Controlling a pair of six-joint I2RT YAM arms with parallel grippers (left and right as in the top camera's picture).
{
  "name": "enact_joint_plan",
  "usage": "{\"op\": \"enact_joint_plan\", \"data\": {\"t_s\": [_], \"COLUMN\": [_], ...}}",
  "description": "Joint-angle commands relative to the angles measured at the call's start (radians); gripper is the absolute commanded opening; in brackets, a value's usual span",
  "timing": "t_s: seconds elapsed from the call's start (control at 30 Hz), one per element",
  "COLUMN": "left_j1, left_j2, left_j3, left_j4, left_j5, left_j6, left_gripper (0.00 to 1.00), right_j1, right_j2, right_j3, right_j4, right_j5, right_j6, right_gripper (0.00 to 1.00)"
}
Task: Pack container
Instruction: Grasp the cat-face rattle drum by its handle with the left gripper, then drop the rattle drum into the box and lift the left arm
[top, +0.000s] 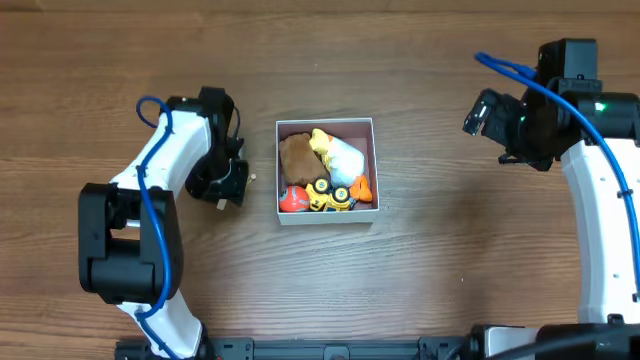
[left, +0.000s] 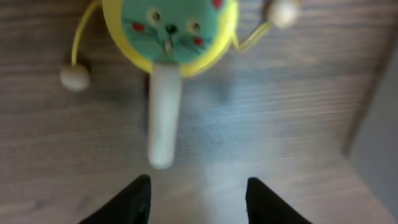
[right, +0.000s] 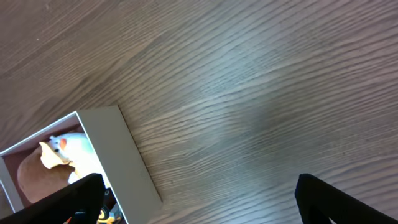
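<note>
Left wrist view, closest in: the left gripper (left: 196, 199) has its two black fingers spread, with nothing but bare board between them. Just beyond the tips a little toy rattle drum (left: 169, 28) with a teal cat face and a yellow rim lies flat on the brown wood-grain table (left: 286, 118). Its pale wooden handle (left: 164, 112) points back at the fingers and stops short of touching them. Pale round beads (left: 74, 77) on yellow cords stick out on either side of the drum head. A blurred grey upright face stands at the right edge of that view; I cannot tell for certain what it is. In the right wrist view the right gripper (right: 199, 190) is also wide apart and empty over bare wood. From overhead, the square shallow container (top: 358, 132), with thin white outer walls and a dusty pink inside, sits upright and open-topped at the middle of the table. The left gripper hangs just beside the container's left wall without touching it, and it hides the rattle from this view. The right gripper is well apart from the container, off to its right and a little beyond its far wall. Inside the container a brown plush lump (top: 296, 157) lies against the left wall, with a white plush toy (top: 346, 158) beside it. Along the near wall are a red-orange ball (top: 291, 200), a yellow toy vehicle with black wheels (top: 331, 195) and a small orange piece (top: 362, 188).
</note>
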Motion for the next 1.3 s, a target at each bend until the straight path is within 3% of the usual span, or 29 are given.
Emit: {"op": "enact_joint_plan", "data": {"t_s": [0.0, 0.2, 0.3, 0.4, 0.53, 0.63, 0.7, 0.87, 0.97, 1.07, 1.27], "left_j1": [0.017, 0.018, 0.018, 0.018, 0.018, 0.017, 0.003, -0.109, -0.267, -0.377, -0.437], "left_j2": [-0.004, -0.004, -0.004, -0.004, -0.005, -0.011, -0.019, -0.019, -0.014, -0.001, 0.028], "left_j3": [-0.069, -0.116, -0.124, -0.136, -0.092, 0.068, 0.309, 0.638, 0.639, 0.568, 0.432], "left_j4": [0.096, 0.245, 0.270, 0.282, 0.187, 0.024, -0.139, -0.251, -0.148, -0.048, -0.020], "left_j5": [-0.054, -0.054, -0.055, -0.054, -0.055, -0.048, 0.011, 0.132, 0.114, 0.050, 0.019], "left_j6": [0.042, 0.097, 0.098, 0.107, 0.131, 0.104, 0.090, 0.116, 0.097, -0.081, -0.235], "left_gripper": [0.50, 0.48, 0.36, 0.14, 0.04, 0.04, 0.04, 0.04, 0.04, 0.07, 0.10], "right_j1": [-0.002, -0.002, -0.002, -0.002, -0.002, -0.002, -0.002, -0.002, -0.002, -0.002, -0.002], "right_j2": [0.002, 0.002, 0.002, 0.002, 0.002, 0.002, 0.002, 0.002, 0.002, 0.002, 0.002], "right_j3": [0.003, 0.003, 0.003, 0.003, 0.003, 0.003, 0.003, 0.003, 0.003, 0.003, 0.003], "right_j4": [0.003, -0.010, -0.011, -0.011, -0.012, -0.012, -0.012, -0.011, -0.008, -0.011, -0.012], "right_j5": [-0.002, -0.001, -0.001, -0.001, -0.001, -0.001, -0.001, -0.001, -0.001, -0.001, -0.002], "right_j6": [-0.007, -0.007, -0.007, -0.007, -0.007, -0.007, -0.007, -0.007, -0.007, -0.007, -0.007], "right_gripper": [1.00, 1.00, 1.00, 1.00, 1.00, 1.00, 1.00, 1.00, 1.00, 1.00, 1.00]}}
